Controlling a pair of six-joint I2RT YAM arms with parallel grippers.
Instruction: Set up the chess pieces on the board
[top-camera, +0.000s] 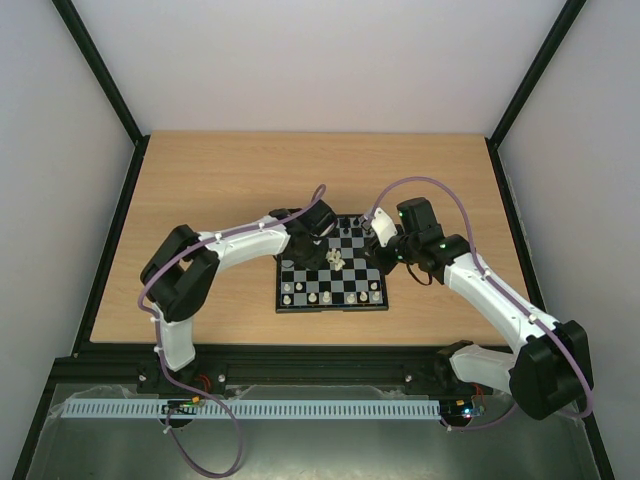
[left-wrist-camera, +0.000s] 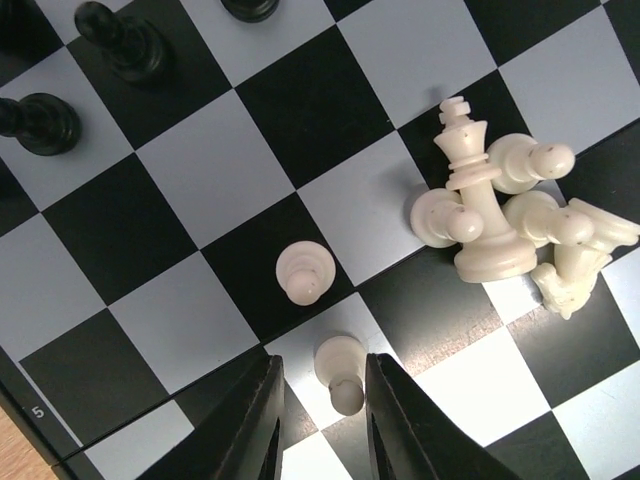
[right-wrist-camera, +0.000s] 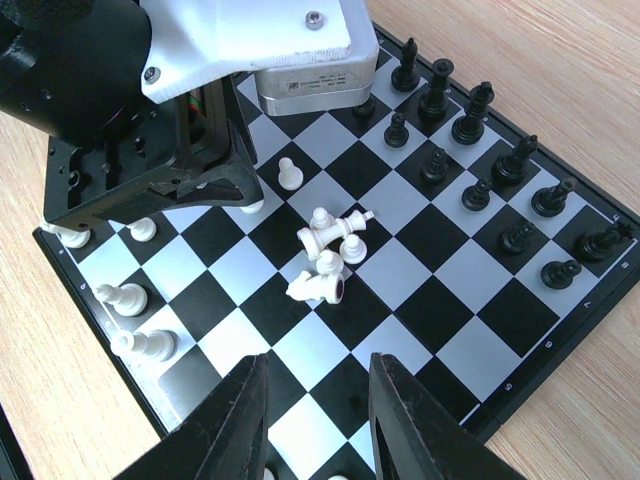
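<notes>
The board lies at the table's middle. A heap of fallen cream-white chess pieces lies near its centre; it also shows in the left wrist view and the right wrist view. My left gripper is low over the board, its jaws open on either side of a white pawn, with a gap on both sides. A second white pawn stands just beyond it. My right gripper is open and empty, hovering above the board on its right side.
Black pieces stand in two rows along the far side; two black pawns show in the left wrist view. Several white pieces stand along the near side. The left arm's wrist hangs over the board beside the heap.
</notes>
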